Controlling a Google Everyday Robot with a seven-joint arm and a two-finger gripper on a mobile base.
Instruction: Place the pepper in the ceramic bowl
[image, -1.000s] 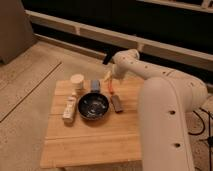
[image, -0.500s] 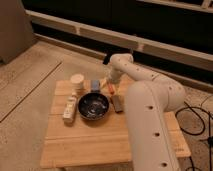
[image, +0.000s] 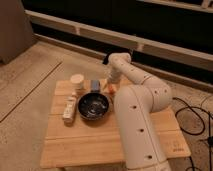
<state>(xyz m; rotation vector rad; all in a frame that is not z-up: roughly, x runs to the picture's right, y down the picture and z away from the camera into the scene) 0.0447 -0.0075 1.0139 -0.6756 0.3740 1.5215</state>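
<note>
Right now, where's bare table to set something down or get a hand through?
Free: the front strip of the slatted wooden table, between the glossy dark round bowl and the near edge. Crowded: the back, where the cream cylindrical cup, blue-grey block, small red-orange pepper and the gripper cluster beyond the bowl.

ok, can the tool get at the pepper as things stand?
Likely yes: the tool hangs right over the pepper, beside the bowl, and nothing lies between them.
</note>
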